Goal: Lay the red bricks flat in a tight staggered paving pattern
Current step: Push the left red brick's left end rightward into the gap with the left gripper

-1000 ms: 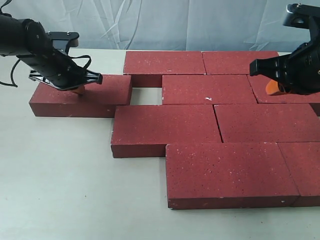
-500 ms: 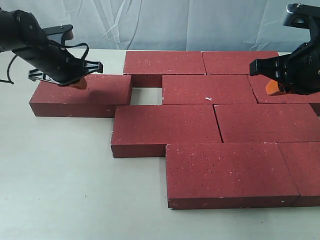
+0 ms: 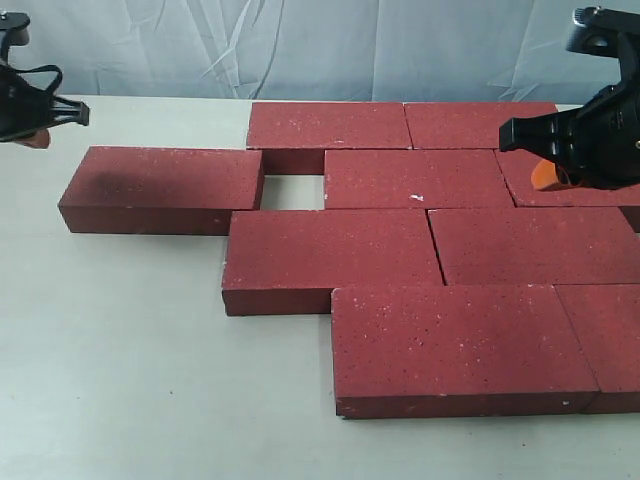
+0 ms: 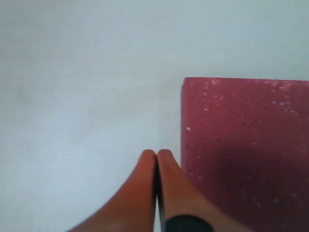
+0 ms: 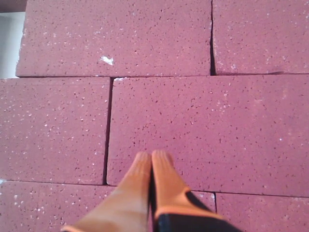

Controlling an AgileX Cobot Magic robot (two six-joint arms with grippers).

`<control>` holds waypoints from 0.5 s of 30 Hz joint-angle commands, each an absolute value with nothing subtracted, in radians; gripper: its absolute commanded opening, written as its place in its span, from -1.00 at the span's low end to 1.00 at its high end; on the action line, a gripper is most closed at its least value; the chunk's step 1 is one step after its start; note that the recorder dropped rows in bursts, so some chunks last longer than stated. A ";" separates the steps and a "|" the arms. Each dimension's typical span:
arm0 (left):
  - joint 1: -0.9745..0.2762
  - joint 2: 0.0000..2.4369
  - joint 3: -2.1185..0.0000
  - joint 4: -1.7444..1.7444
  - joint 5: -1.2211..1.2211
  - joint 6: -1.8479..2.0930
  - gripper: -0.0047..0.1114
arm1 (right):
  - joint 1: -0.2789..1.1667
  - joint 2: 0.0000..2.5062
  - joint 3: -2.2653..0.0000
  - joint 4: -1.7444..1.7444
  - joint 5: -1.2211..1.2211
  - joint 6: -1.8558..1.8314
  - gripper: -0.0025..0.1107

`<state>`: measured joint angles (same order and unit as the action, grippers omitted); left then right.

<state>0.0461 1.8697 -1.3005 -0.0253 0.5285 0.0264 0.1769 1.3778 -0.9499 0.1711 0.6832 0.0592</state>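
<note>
Several dark red bricks lie flat in staggered rows on the table. The leftmost brick point(image 3: 165, 186) sits apart from its row, with a small gap of bare table point(image 3: 293, 190) between it and the brick to its right point(image 3: 415, 178). My left gripper point(image 3: 38, 138) hangs at the far left edge, off that brick's end, shut on nothing. In the left wrist view its orange fingertips point(image 4: 156, 154) hover over bare table beside the brick's end point(image 4: 246, 145). My right gripper point(image 3: 545, 176) is shut and empty above the packed bricks at the back right point(image 5: 207, 125); its fingertips point(image 5: 152, 155) press together.
A pale crumpled sheet point(image 3: 330, 45) hangs behind the table. The light table top point(image 3: 130, 340) stretches in front and to the left of the bricks. The brick field runs past the right edge of the exterior view.
My left arm has lifted off the leftmost brick and drawn back to the far left edge of the view. The brick stays where it lay. The right arm has not moved.
</note>
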 commanded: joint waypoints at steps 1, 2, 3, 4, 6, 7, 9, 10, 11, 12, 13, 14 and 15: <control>0.090 1.891 -1.297 -0.007 0.487 0.019 -0.92 | 0.171 1.377 -0.947 0.171 0.667 0.054 -0.97; 0.090 1.921 -1.297 -0.007 0.504 0.019 -0.92 | 0.171 1.377 -0.947 0.171 0.664 0.054 -0.97; 0.090 1.939 -1.297 -0.007 0.509 0.019 -0.92 | 0.171 1.377 -0.947 0.171 0.662 0.054 -0.97; 0.090 1.970 -1.297 -0.007 0.511 0.019 -0.92 | 0.171 1.377 -0.947 0.182 0.654 0.054 -0.97; 0.090 2.016 -1.309 -0.007 0.524 0.019 -0.92 | 0.171 1.377 -0.947 0.185 0.648 0.054 -0.97; 0.090 2.040 -1.322 -0.007 0.536 0.019 -0.92 | 0.171 1.377 -0.943 0.185 0.645 0.054 -0.97; 0.087 2.060 -1.338 -0.020 0.537 0.019 -0.92 | 0.171 1.381 -0.943 0.185 0.643 0.054 -0.97; 0.084 2.062 -1.344 -0.035 0.535 0.027 -0.92 | 0.171 1.383 -0.943 0.185 0.643 0.054 -0.97; 0.077 2.064 -1.346 -0.056 0.530 0.046 -0.92 | 0.171 1.386 -0.943 0.185 0.643 0.054 -0.97; 0.075 2.064 -1.346 -0.062 0.530 0.056 -0.92 | 0.171 1.388 -0.943 0.187 0.643 0.054 -0.97; 0.062 2.071 -1.346 -0.066 0.532 0.073 -0.92 | 0.171 1.389 -0.943 0.191 0.643 0.054 -0.97; 0.053 2.071 -1.346 -0.066 0.532 0.073 -0.92 | 0.171 1.389 -0.943 0.191 0.643 0.054 -0.97; 0.048 2.075 -1.346 -0.068 0.533 0.073 -0.92 | 0.171 1.389 -0.943 0.191 0.643 0.054 -0.97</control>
<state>0.0695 2.0633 -1.3406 -0.0527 0.5375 0.0632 0.1769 1.3861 -0.9476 0.1889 0.6570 0.0570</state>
